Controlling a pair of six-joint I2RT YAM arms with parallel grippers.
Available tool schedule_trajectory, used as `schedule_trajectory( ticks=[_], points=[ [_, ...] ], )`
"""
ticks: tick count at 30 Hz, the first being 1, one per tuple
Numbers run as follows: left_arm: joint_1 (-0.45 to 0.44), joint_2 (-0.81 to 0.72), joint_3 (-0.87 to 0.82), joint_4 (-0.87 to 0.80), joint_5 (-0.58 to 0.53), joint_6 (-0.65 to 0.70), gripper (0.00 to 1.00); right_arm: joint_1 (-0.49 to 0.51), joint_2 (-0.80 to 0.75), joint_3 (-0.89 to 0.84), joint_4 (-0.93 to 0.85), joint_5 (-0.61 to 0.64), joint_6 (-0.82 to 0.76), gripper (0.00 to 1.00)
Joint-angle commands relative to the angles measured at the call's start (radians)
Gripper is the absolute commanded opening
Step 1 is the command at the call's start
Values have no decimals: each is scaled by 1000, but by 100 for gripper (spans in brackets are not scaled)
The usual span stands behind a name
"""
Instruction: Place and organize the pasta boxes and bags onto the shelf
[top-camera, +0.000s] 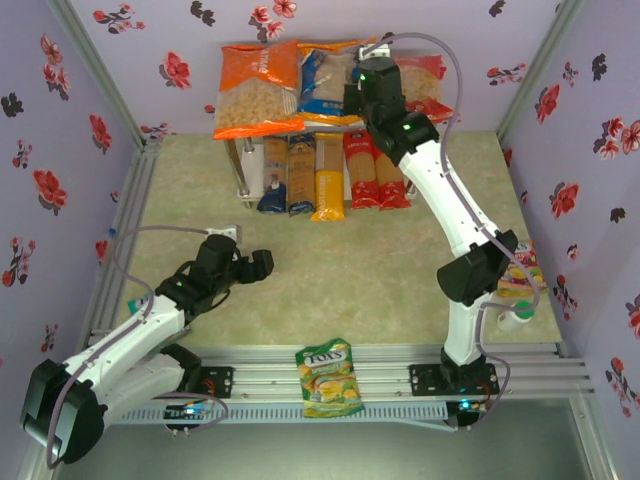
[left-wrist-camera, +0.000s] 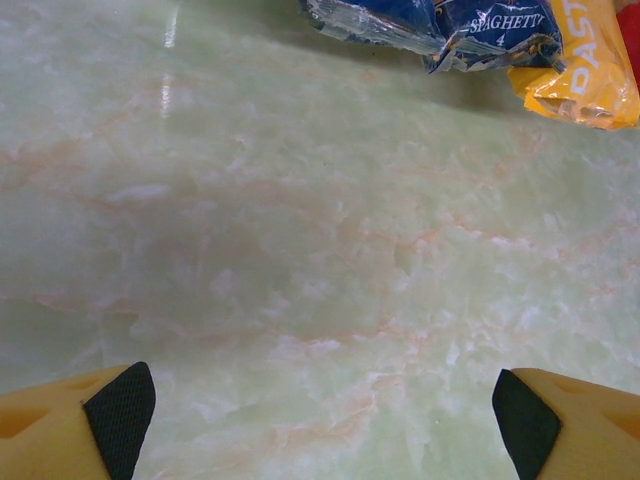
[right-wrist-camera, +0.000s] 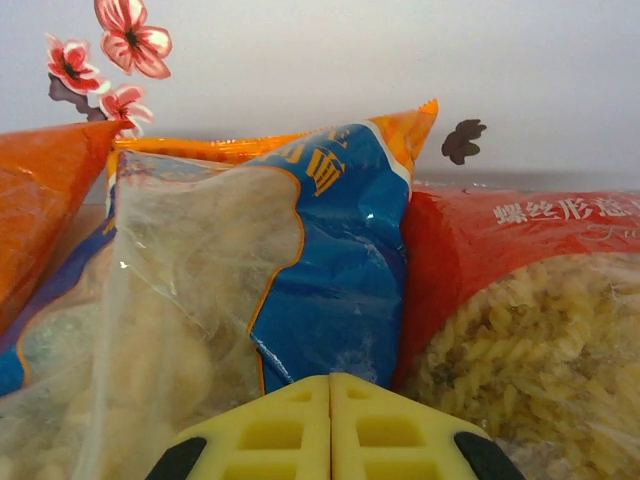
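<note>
A green-yellow candy bag (top-camera: 331, 378) marked "Fox's" lies lower centre on the bench (top-camera: 400, 270). At upper centre, the bags (top-camera: 258, 90) top the shelf (top-camera: 243, 190), with the pasta boxes (top-camera: 329, 178) beneath. The left hand (left-wrist-camera: 320, 415) gapes wide. The right hand (right-wrist-camera: 330, 430), pressed shut, meets the blue-and-orange bag (right-wrist-camera: 330, 290). A blue end (left-wrist-camera: 490, 30) reads "SPAGHETTI 4".

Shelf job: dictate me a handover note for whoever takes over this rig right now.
Left pincer: open, empty, over bare table.
Right pincer: shut, holding nothing, at the blue-and-orange bag on the shelf top.
Things: orange bag, blue-and-orange bag and red bag on the top board; five pasta boxes side by side beneath it, ends poking out front.
Done: all the pasta appears shelved.
Left: probably just straightening the bags and pulling the arm back.
</note>
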Motion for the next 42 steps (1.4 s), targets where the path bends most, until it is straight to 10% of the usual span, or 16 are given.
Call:
schedule_trajectory(
  ticks=[1,7,16,28,30,42],
  points=[
    [8,-12,-2,-19,6,11,95,-20,11,-44,-108,-9,10,10],
    [7,-9,-2,-20,5,12,97,-25,10,-51,-138,-82,6,39],
    [8,-9,-11,-15,5,8,97,-27,-43,-45,54,-221,20,39],
    [8,-17,-17,-15,5,7,96,-27,-239,-278,502,-154,52,17],
    [9,-16,-15,-12,5,8,96,-29,-206,-229,495,-173,40,0],
    [11,-19,-12,-30,5,10,95,-55,172,310,330,-298,15,0]
  ],
)
